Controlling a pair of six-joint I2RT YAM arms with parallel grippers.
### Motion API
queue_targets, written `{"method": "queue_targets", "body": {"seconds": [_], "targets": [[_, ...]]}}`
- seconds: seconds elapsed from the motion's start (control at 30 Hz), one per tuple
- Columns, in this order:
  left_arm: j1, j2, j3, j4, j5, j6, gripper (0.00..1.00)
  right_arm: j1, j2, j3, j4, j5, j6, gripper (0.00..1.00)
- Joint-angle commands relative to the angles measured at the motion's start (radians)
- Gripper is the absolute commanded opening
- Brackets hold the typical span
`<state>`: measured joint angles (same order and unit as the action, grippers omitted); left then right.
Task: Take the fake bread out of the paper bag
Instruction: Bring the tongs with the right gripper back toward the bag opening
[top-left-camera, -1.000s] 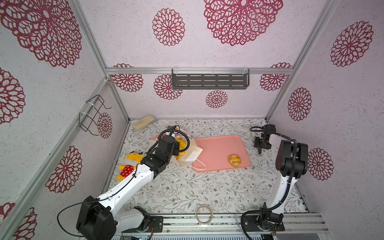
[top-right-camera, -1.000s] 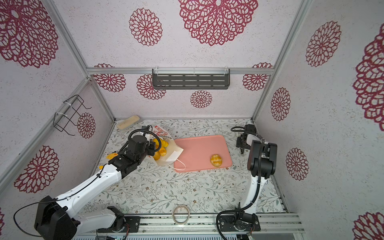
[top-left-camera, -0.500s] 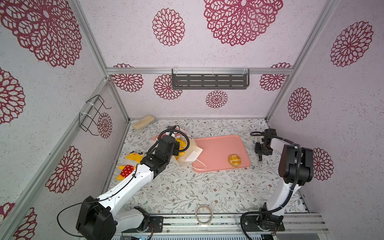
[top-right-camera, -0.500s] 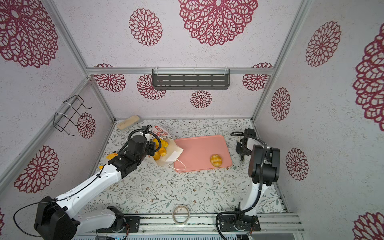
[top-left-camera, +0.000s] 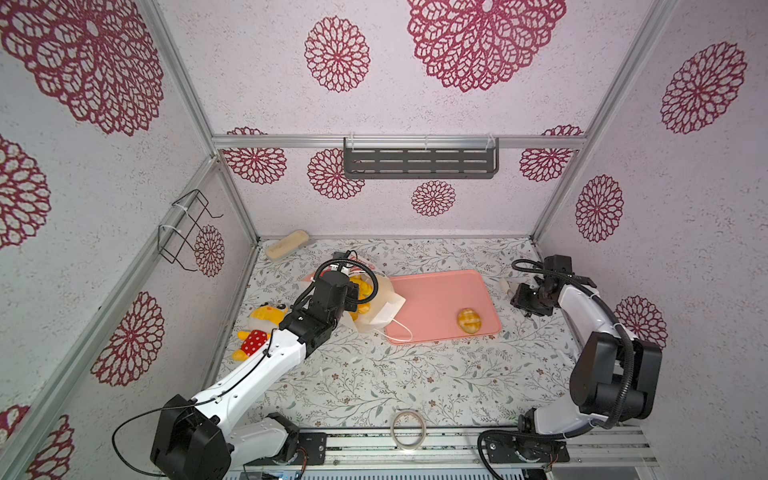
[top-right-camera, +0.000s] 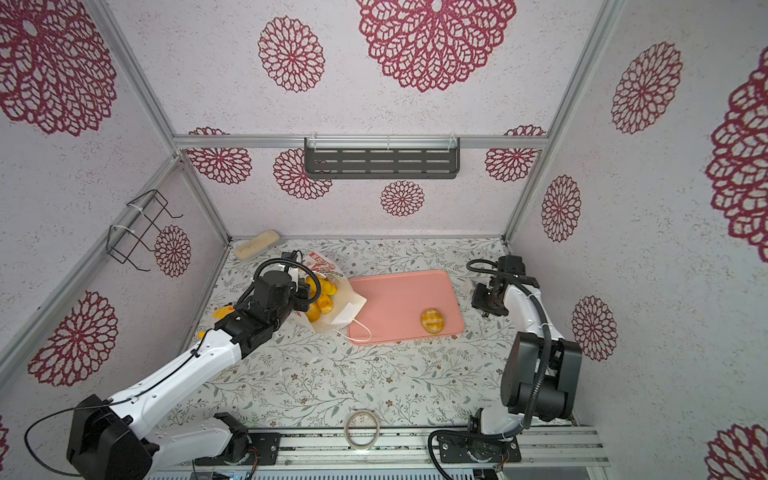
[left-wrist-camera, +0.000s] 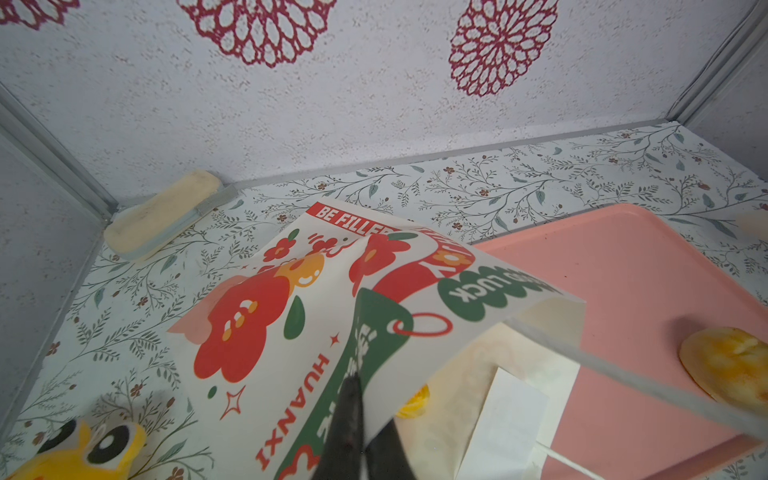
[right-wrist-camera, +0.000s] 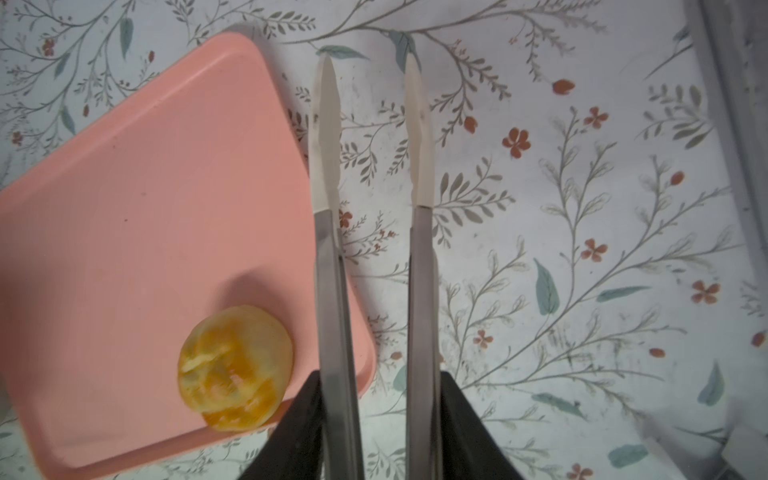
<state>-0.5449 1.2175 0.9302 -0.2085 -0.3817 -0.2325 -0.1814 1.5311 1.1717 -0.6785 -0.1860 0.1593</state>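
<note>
A floral-print counter (top-left-camera: 374, 374) fills the floor of a booth whose pale walls (top-left-camera: 415, 104) carry crimson rosettes. A pink tray (top-left-camera: 436, 291) lies flat right of the middle, seen in both top views. A yellow plush toy (top-left-camera: 266, 316) with a red polka-dot patch lies near the left wall. A pale beige block (top-left-camera: 287, 245) sits in the far left corner, against the back wall. A ring of clear tape (top-left-camera: 409, 411) rests at the near edge. A black wire rack (top-left-camera: 185, 232) hangs on the left wall, a dark slotted shelf (top-left-camera: 419, 160) on the back rail.
</note>
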Motion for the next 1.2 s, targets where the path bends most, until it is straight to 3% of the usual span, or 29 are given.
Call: {"method": "queue_targets", "body": {"seconds": [0.0,0.2,0.3,0.63,0.93,1.07,1.17], "targets": [[0.003,-0.031,-0.001,0.018,0.015,0.005,0.00,-0.001,-0.091,0.037,-0.111,-0.096,0.056,0.46],[0.003,-0.032,0.011,0.014,0.004,0.031,0.00,0.027,-0.203,0.097,-0.241,-0.214,0.087,0.49],[0.005,-0.030,0.018,0.010,0.003,0.041,0.00,0.080,-0.270,0.130,-0.291,-0.262,0.118,0.46],[0.004,-0.024,0.033,-0.008,0.006,0.053,0.00,0.398,-0.452,0.140,-0.300,-0.353,0.316,0.42],[0.005,-0.027,0.041,-0.023,0.009,0.024,0.00,0.845,-0.475,0.094,-0.136,-0.214,0.547,0.42],[0.005,-0.030,0.041,-0.032,0.007,0.023,0.00,0.978,-0.442,0.055,-0.016,-0.162,0.620,0.42],[0.003,-0.034,0.036,-0.038,0.013,0.021,0.00,1.014,-0.410,0.002,0.097,-0.165,0.653,0.41]]}}
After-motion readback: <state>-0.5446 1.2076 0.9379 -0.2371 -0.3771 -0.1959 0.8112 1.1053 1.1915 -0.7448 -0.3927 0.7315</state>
